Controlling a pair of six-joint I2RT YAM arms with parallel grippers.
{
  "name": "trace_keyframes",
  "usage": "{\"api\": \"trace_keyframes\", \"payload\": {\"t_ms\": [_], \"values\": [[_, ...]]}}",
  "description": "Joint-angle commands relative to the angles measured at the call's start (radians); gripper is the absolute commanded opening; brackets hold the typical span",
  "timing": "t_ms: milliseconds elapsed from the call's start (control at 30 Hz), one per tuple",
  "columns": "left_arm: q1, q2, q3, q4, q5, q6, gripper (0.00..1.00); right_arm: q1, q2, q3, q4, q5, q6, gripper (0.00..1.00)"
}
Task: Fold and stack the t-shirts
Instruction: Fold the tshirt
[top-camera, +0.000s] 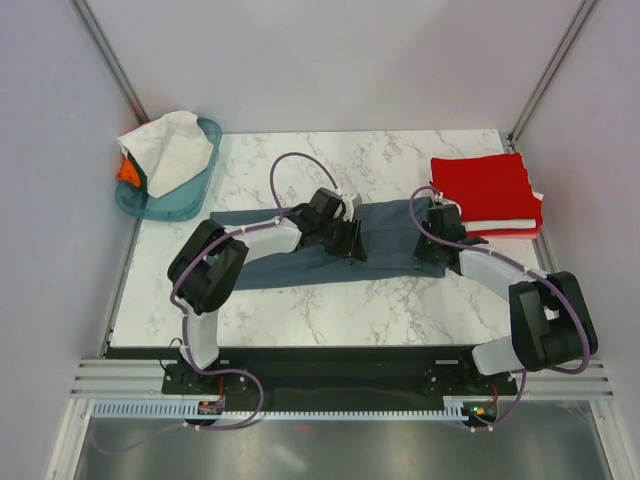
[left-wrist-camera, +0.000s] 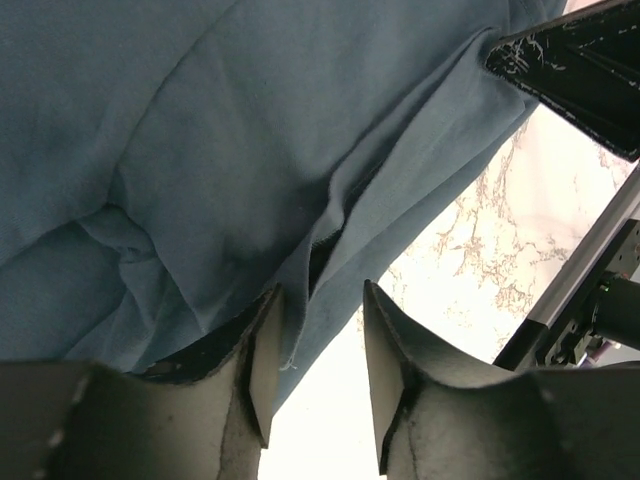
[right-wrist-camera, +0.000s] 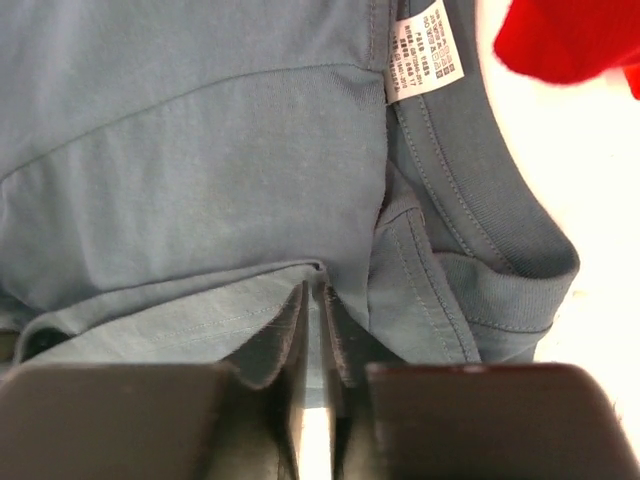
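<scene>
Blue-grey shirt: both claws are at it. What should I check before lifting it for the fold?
1. Grip of right claw on shirt: ok, jaws closed on a fold of cloth.
2. Grip of left claw: not ok, jaws apart, cloth only at one finger.
3. Number of layers in right claw: cannot tell.
4. Gap between shirt and red stack: ok, bare table shows between them.
5. Cloth smooth for lifting: not ok, wrinkled by left claw.
</scene>
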Motion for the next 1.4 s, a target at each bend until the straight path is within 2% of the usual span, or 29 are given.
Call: {"api": "trace_keyframes", "payload": {"t_ms": [0, 67, 100, 333, 367, 433, 467, 633, 867, 1067, 1233, 1367], "values": [[-0.010, -0.021, 0.007, 0.000, 0.028, 0.038, 0.43, -0.003, -0.048, 0.009, 0.008, 0.009, -0.005, 0.10], [-0.010, -0.033, -0.002, -0.001, 0.030, 0.042, 0.40, -0.001, -0.076, -0.009, -0.004, 0.006, -0.005, 0.01], [-0.012, -0.036, -0.010, -0.003, 0.035, 0.044, 0.39, -0.003, -0.103, -0.017, -0.007, 0.000, -0.003, 0.00], [-0.017, -0.050, -0.054, -0.006, 0.047, 0.062, 0.32, -0.001, -0.254, -0.103, -0.044, -0.085, 0.011, 0.00], [-0.018, -0.055, -0.063, -0.006, 0.048, 0.065, 0.32, -0.001, -0.269, -0.104, -0.047, -0.079, 0.012, 0.06], [-0.020, -0.062, -0.073, -0.006, 0.056, 0.070, 0.30, -0.003, -0.283, -0.100, -0.047, -0.062, 0.012, 0.30], [-0.021, -0.065, -0.080, -0.004, 0.061, 0.074, 0.29, -0.001, -0.277, -0.075, -0.047, -0.060, 0.009, 0.34], [-0.033, -0.098, -0.108, -0.004, 0.071, 0.093, 0.29, -0.001, -0.167, 0.043, -0.033, -0.082, 0.004, 0.40], [-0.043, -0.122, -0.123, -0.004, 0.070, 0.105, 0.30, 0.026, 0.028, 0.192, -0.018, -0.109, 0.007, 0.40], [-0.043, -0.139, -0.125, -0.013, 0.094, 0.119, 0.30, 0.083, 0.156, 0.233, -0.018, -0.108, 0.004, 0.36], [-0.038, -0.193, -0.140, -0.027, 0.079, 0.127, 0.31, 0.115, 0.188, 0.203, -0.021, -0.102, -0.003, 0.35], [-0.015, -0.219, -0.110, -0.049, 0.059, 0.102, 0.31, 0.129, 0.148, 0.151, -0.038, -0.091, -0.011, 0.33]]}}
